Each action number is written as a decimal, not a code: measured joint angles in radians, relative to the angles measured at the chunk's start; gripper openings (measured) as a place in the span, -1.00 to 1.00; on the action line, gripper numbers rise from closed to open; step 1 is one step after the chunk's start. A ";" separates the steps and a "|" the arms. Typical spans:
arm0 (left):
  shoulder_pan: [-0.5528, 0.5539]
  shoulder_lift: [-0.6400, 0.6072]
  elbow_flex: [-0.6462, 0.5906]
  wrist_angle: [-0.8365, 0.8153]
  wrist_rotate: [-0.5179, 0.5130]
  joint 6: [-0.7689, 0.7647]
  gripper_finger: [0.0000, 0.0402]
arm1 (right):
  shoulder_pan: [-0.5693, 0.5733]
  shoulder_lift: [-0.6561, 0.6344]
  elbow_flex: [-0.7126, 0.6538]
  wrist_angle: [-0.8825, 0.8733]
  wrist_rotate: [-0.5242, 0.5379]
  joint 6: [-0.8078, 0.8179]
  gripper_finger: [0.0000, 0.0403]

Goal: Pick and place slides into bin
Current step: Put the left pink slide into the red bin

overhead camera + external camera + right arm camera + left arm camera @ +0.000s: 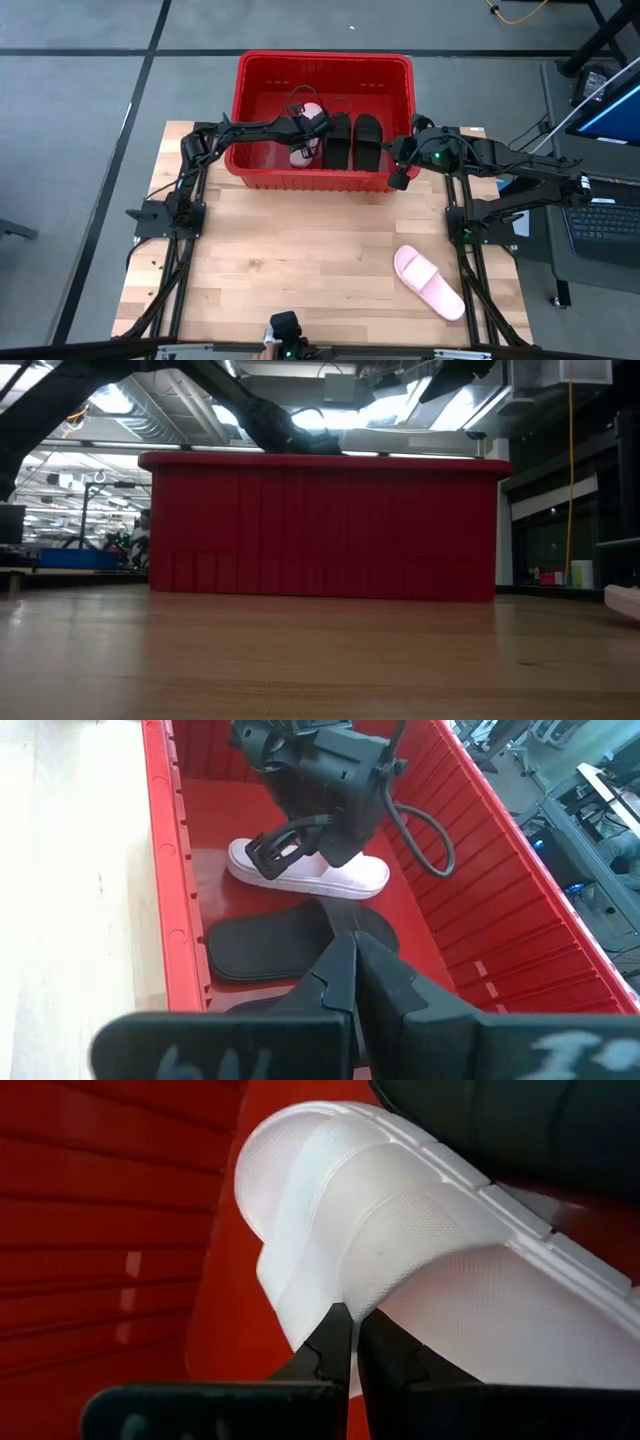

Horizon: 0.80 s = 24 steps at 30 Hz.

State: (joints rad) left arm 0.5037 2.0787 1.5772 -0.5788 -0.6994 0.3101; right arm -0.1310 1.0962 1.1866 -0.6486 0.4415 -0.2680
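Resting in bin: one pale pink slide lies flat on the floor of the red bin, sole down, toward the bin's left half; two black slides lie side by side just beside it, toward the right half
Left on tabletop: second pink slide lies well apart from the bin, on the right part of the wooden tabletop, near the right arm's base
Bin: stands at the far edge of the tabletop; from the low view its ribbed front wall hides everything inside
Left tool: reaches over the bin's rim, down inside, fingers pressed together, tips at the strap of the pink slide; gripping nothing
Right tool: hovers at the bin's right near corner, above the black slides; fingers narrow, closed on nothing
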 joint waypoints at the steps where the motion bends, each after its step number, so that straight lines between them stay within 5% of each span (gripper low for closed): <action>1: 0.000 0.000 0.000 0.003 0.002 0.000 -0.98 | 0.000 0.000 0.000 0.000 0.000 0.000 -0.95; 24: -0.038 -0.001 0.000 0.046 0.180 -0.117 -0.98 | 0.000 0.000 0.000 0.001 0.000 0.001 -0.95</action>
State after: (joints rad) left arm 0.4656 2.0777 1.5772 -0.5324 -0.5196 0.1928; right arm -0.1310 1.0962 1.1866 -0.6481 0.4416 -0.2672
